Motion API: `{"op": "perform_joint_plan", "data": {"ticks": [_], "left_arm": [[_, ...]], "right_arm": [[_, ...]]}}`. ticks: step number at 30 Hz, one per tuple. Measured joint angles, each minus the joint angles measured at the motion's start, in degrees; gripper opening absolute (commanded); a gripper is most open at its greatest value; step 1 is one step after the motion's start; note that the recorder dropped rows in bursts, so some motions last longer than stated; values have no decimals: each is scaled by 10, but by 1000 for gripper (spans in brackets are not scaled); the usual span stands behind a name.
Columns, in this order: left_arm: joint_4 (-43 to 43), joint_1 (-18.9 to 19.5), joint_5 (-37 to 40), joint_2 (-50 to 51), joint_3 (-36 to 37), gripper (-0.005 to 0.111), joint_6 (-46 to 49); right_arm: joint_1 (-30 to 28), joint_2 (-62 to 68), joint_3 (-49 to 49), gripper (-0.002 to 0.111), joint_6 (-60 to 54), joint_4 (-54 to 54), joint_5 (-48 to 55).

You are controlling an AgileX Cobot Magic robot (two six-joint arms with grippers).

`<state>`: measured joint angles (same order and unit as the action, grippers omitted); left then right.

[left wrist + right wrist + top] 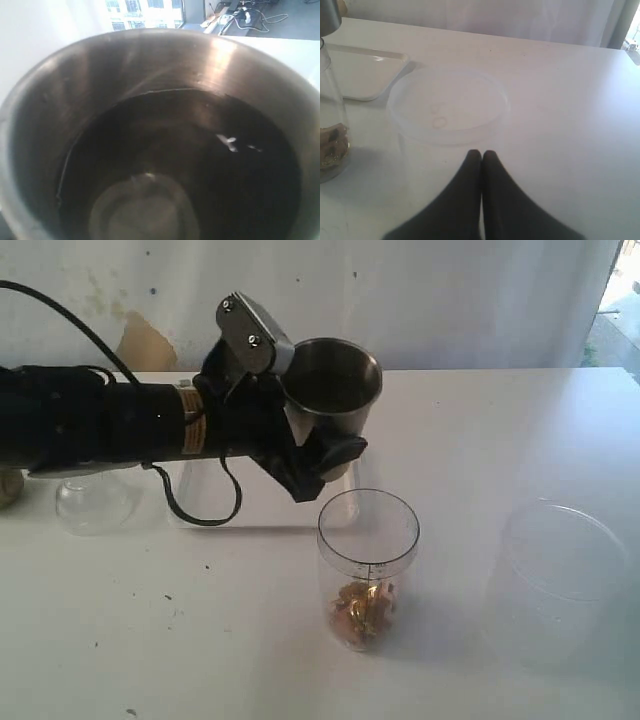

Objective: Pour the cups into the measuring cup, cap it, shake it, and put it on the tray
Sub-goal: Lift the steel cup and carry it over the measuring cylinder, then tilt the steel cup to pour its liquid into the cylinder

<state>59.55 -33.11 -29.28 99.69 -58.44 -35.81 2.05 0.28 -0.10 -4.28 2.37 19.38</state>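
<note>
Measuring cup [368, 540] is standing uncapped; left gripper [300, 405] is clutching the steel tumbler [335, 380], right gripper [481, 160] closed; misaimed tipping would risk spills.

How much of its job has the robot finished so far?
Less than half, it seems. Brown-gold bits lie in the measuring cup, so one pour looks done. The left claw holds the steel tumbler roughly upright near it, not tipped. The cap sits on the table, off the cup. Capping, shaking and setting it on the tray are left.
</note>
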Motion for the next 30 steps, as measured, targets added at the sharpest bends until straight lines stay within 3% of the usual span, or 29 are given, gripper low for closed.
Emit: {"op": "perform_joint_plan", "data": {"ticks": [6,19,30], "left_arm": [[18,-27,23,21,-23,0,43],[22,-29,31,45,-26,0,214],[13,-29,5,45,-64,0,95]], "right_arm": [[0,0,0,0,0,0,0],[0,0,0,0,0,0,0],[0,0,0,0,0,0,0]]}}
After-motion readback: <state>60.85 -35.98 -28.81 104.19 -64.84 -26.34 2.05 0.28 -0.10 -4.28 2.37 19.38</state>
